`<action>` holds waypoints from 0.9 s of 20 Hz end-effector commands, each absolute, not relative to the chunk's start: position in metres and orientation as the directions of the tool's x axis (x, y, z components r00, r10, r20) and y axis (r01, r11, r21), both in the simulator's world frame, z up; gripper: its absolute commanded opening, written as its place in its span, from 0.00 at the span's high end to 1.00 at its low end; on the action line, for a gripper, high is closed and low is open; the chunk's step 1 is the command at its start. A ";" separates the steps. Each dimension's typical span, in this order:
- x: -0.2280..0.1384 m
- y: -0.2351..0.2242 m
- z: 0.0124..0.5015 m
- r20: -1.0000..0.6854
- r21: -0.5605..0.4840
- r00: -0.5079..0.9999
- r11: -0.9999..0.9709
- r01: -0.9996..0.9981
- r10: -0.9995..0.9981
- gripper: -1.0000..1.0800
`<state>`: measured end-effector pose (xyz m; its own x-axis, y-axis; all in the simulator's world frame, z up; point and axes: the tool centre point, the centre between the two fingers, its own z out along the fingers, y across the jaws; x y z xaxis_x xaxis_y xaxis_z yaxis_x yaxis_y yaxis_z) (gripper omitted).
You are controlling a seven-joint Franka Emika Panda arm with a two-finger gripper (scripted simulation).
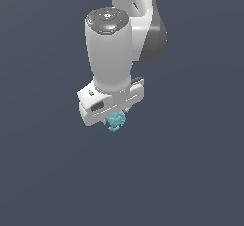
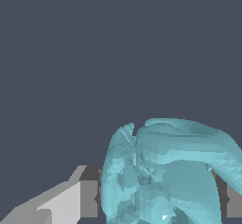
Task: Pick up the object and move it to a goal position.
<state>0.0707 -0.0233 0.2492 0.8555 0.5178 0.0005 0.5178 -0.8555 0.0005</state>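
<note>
In the exterior view the arm [image 1: 114,44] runs off the top edge of the frame, so only its last links show, and the white hand body hides the fingers almost wholly; just a dark sliver shows under it. Most of the blob [image 1: 116,121] is hidden too, with only a small teal patch poking out below the hand, a little below the frame's centre. In the wrist view the blob [image 2: 165,176] is cut off by the lower and right edges, and it covers most of the gripper [image 2: 160,197]. One finger [image 2: 71,202] shows in the lower left as a pale grey block with a darker inner pad; the other is only a grey strip at the lower right edge. The blob is faceted and lumpy, with ridged lobes and a curled fold across its top, its colour a pale translucent-looking cyan. The arm is smooth, glossy white with grey joints and a dark round cap on top. The backdrop is a flat slate blue with no visible edge or texture. The blob sits between the two fingers, which look clamped on its sides, held directly beneath the hand.
</note>
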 end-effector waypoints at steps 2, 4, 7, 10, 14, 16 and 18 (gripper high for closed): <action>0.070 -0.025 0.290 0.000 -0.001 0.855 -0.855 0.518 0.518 1.00; 0.071 -0.026 0.312 0.000 -0.001 0.855 -0.855 0.518 0.518 1.00; 0.071 -0.028 0.345 0.000 -0.001 0.855 -0.855 0.518 0.518 1.00; 0.073 -0.029 0.372 0.000 -0.001 0.855 -0.855 0.518 0.518 1.00; 0.074 -0.031 0.399 0.000 0.000 0.856 -0.856 0.517 0.517 1.00; 0.075 -0.031 0.409 0.000 0.000 0.856 -0.856 0.517 0.517 1.00; 0.075 -0.032 0.417 0.000 0.000 0.856 -0.856 0.517 0.517 1.00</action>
<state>0.0751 -0.0313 0.4105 0.8558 0.5173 0.0012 0.5173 -0.8558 0.0005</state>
